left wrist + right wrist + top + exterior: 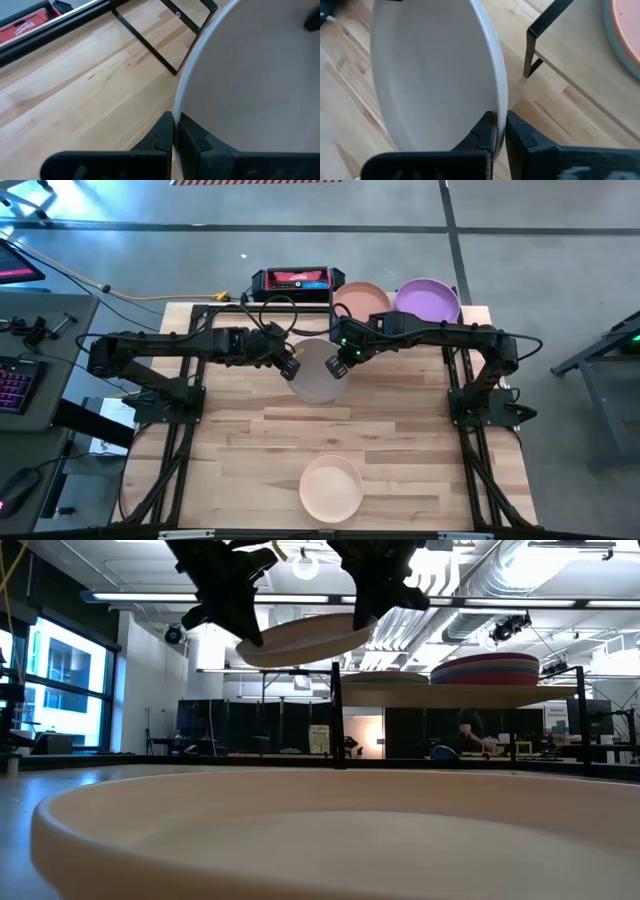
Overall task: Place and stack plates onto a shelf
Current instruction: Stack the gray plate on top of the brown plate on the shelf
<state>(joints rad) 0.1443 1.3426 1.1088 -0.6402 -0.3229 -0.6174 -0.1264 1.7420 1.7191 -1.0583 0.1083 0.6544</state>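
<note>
Grey-beige plate held aloft — just in front of the shelf, left gripper pinching its left rim, right gripper pinching its right rim, peach plate on table near front edge.

Overhead looks straight down; low looks level across; wrists close; all share the grey-beige plate.

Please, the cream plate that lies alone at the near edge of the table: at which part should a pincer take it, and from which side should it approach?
Probably the raised rim of the cream plate, one finger inside, one outside. It lies flat and shallow, so its wide body gives nothing to close on. Come from above, at the rim facing the arms; bare table lies all around it. The left pincer and right pincer hold the grey-beige plate by its rim likewise.
</note>
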